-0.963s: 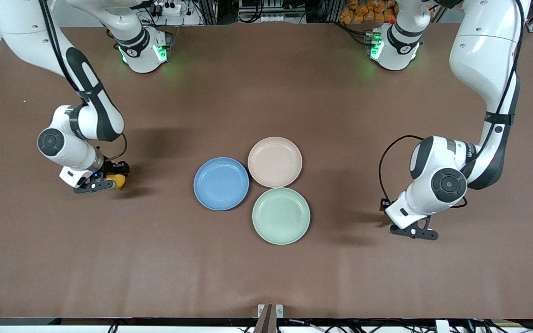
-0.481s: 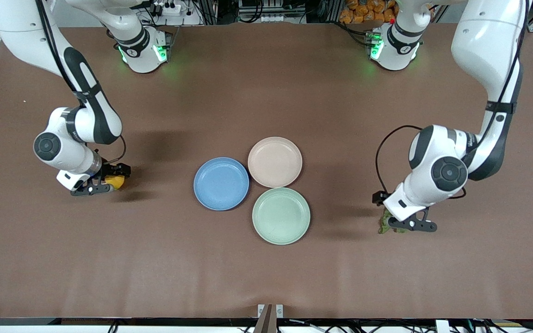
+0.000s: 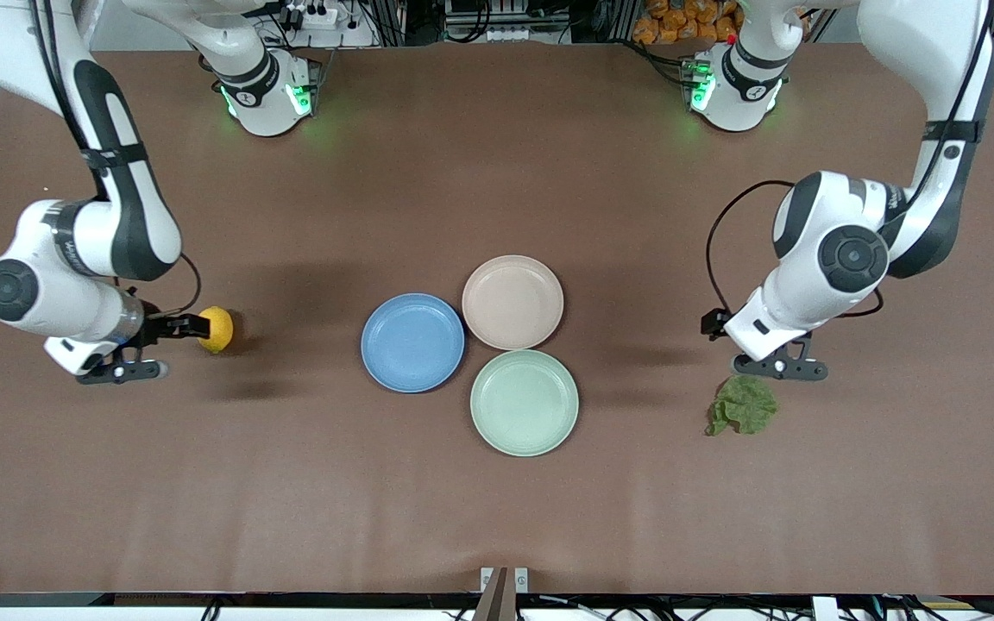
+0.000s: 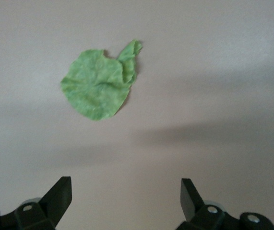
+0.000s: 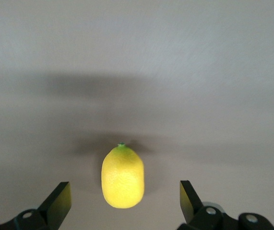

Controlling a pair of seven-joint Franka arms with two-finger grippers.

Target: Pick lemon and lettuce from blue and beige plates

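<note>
The lemon (image 3: 217, 329) lies on the bare table toward the right arm's end, off the plates. My right gripper (image 3: 154, 349) is open and empty just beside it; in the right wrist view the lemon (image 5: 123, 176) lies below and between the spread fingers (image 5: 59, 197), untouched. The lettuce (image 3: 743, 405) lies flat on the table toward the left arm's end. My left gripper (image 3: 751, 347) is open and empty above the table next to the leaf. In the left wrist view the lettuce (image 4: 98, 86) is well ahead of the fingers (image 4: 60, 192). The blue plate (image 3: 412, 342) and beige plate (image 3: 512, 302) are empty.
A pale mint-green plate (image 3: 524, 402), also empty, touches the beige one at the table's middle, nearest the front camera. Both arm bases stand at the table's back edge.
Both grippers opened and let go. The right one drew back from the lemon toward its end of the table. The left one rose off the lettuce, which now lies uncovered.
</note>
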